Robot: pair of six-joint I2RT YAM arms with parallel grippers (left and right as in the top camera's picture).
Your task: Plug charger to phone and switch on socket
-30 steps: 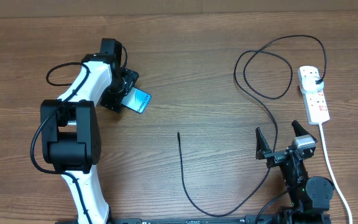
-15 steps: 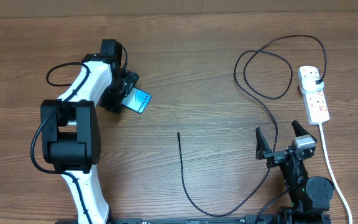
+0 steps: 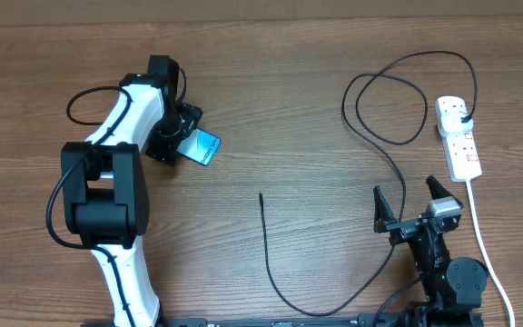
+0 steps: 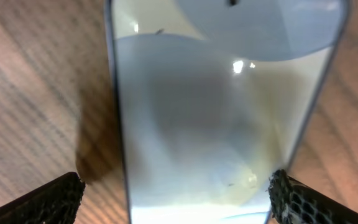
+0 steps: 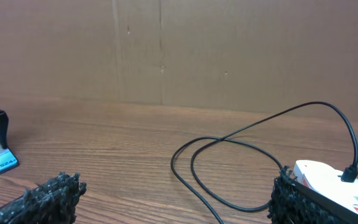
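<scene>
Overhead, the slim, dark-edged rectangular phone (image 3: 205, 147) with its lit blue-teal screen lies flat on the brown wooden table (image 3: 280, 100) in the upper left of the frame. It sits between the wide-apart jaws of the left gripper (image 3: 180, 136). Left wrist view agrees: one black finger pad shows at each lower corner, outside the phone's long edges and not clamped on it. Whether either pad touches the phone I cannot tell. The right gripper (image 3: 409, 207), at lower right, is likewise spread wide and holds nothing.

The long thin black charger cable (image 3: 265, 238) loops from its plug in the white oblong power strip (image 3: 461, 150) at the right edge down to a free connector tip at centre frame, well apart from the phone.

The phone is probably light, rigid and slick on its glass, so pinch it across the long edges. The cable looks limp and likely to flop, so take it just behind the tip to keep the connector aimed.
</scene>
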